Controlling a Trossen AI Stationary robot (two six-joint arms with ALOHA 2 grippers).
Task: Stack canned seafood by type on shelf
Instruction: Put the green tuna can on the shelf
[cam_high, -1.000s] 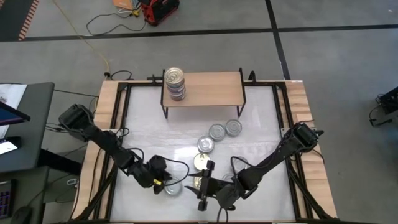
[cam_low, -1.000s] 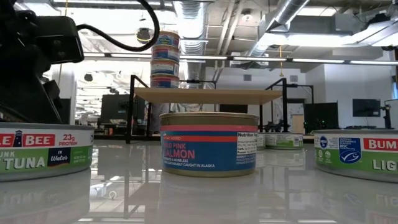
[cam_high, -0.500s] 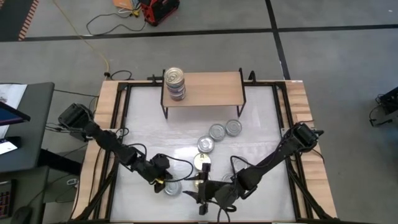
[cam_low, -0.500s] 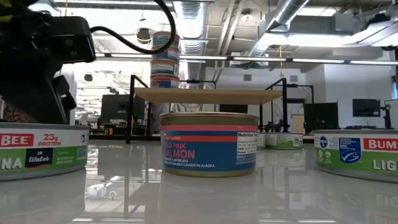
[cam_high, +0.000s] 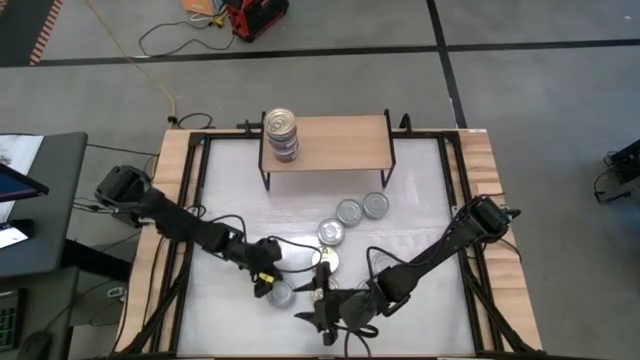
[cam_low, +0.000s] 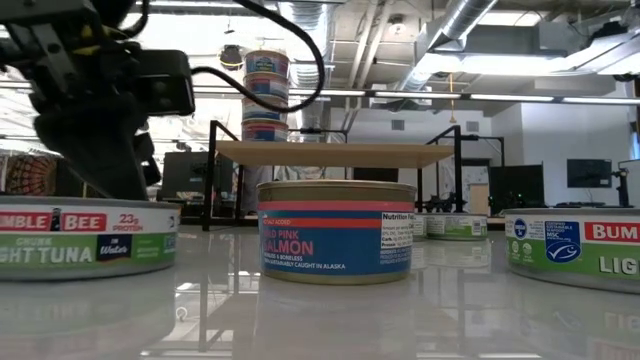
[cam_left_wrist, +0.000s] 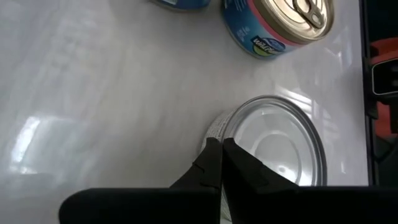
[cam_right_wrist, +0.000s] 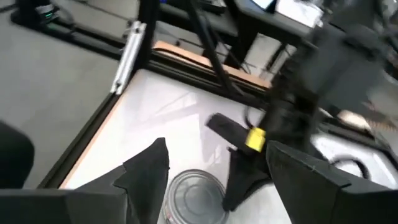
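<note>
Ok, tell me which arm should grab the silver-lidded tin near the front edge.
Probably right. The right gripper is open, the silver-lidded tin ahead between its fingers; the left gripper is shut beside its rim.

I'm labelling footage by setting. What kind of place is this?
Probably a robotics lab or workshop in an industrial-style open space: exposed ceiling ducts, monitors on desks in the background, and a framed white table on a bare concrete floor.

Your left arm: stretched from the left edge toward the front centre, wrist low, left gripper (cam_high: 268, 283) with fingers (cam_left_wrist: 214, 171) pressed together, tips pointing down at the surface. Your right arm: reaching in from the right edge, right gripper (cam_high: 318, 305) near the front, fingers (cam_right_wrist: 152, 168) spread wide apart.
</note>
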